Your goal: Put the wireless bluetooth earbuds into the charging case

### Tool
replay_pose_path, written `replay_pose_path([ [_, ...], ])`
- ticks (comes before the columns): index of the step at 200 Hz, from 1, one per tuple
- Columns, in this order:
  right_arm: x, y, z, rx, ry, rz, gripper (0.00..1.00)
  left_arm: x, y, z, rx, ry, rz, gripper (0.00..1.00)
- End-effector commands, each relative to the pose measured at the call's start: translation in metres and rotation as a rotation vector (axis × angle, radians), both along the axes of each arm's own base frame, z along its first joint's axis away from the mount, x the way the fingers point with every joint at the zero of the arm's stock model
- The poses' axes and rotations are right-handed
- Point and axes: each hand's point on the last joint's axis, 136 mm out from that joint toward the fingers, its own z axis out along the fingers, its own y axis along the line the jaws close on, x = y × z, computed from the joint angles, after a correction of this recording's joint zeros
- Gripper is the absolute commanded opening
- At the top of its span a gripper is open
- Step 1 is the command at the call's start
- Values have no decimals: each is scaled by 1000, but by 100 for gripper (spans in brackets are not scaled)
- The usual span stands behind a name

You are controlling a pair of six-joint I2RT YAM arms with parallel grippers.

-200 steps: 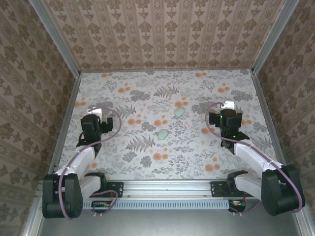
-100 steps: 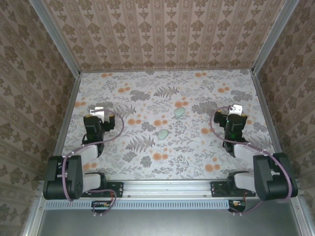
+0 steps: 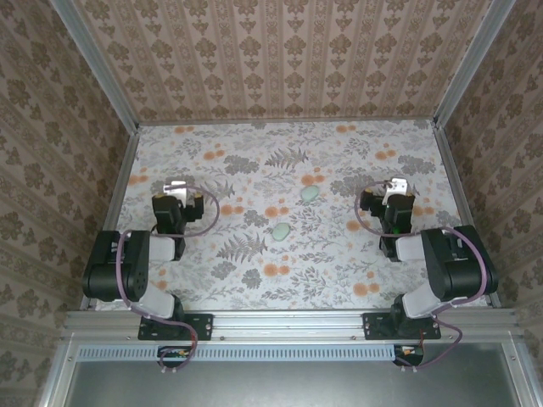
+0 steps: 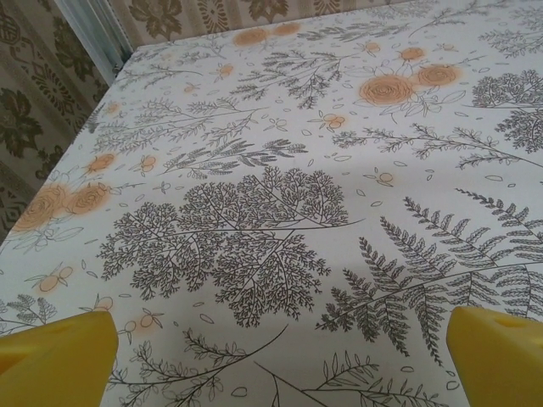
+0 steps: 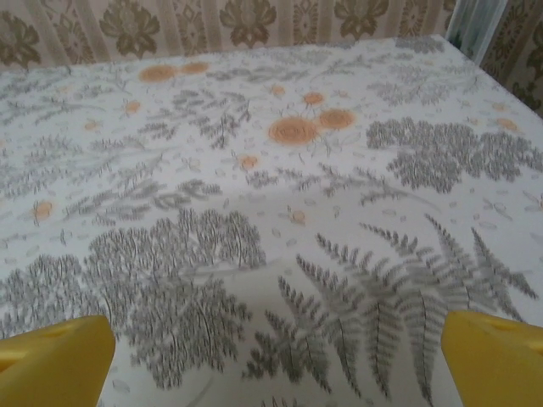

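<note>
Two small pale green oval things lie on the flowered tabletop near the middle, one (image 3: pixel 310 193) further back and one (image 3: pixel 280 231) nearer. From this height I cannot tell which is the charging case, and no separate earbuds can be made out. My left gripper (image 3: pixel 174 190) rests low at the left, well apart from both ovals. In the left wrist view the left gripper (image 4: pixel 280 356) is open, its yellow fingertips (image 4: pixel 59 348) at the frame's lower corners over bare cloth. My right gripper (image 3: pixel 396 186) sits at the right. In its wrist view the right gripper (image 5: pixel 280 360) is open, with nothing between its fingertips (image 5: pixel 496 352).
Patterned walls enclose the table (image 3: pixel 254 153) on the left, back and right, with metal corner posts (image 3: pixel 97 64). Both arms are folded back close to their bases at the near rail (image 3: pixel 288 320).
Both arms have folded back toward their bases, their elbows swinging inward and up, and the grippers have shifted slightly away from the near edge. The two green ovals have not moved.
</note>
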Motion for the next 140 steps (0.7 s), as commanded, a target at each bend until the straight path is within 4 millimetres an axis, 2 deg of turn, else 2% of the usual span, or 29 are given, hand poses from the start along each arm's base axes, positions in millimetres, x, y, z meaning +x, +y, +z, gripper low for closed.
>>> replay_pose_path([
  [1, 8, 1, 7, -5, -4, 1, 100, 12, 1, 13, -28, -39, -14, 100],
  [72, 10, 10, 6, -20, 5, 49, 100, 12, 1, 12, -43, -26, -24, 100],
  [140, 11, 10, 6, -20, 5, 48, 100, 13, 1, 12, -47, -27, -26, 100],
])
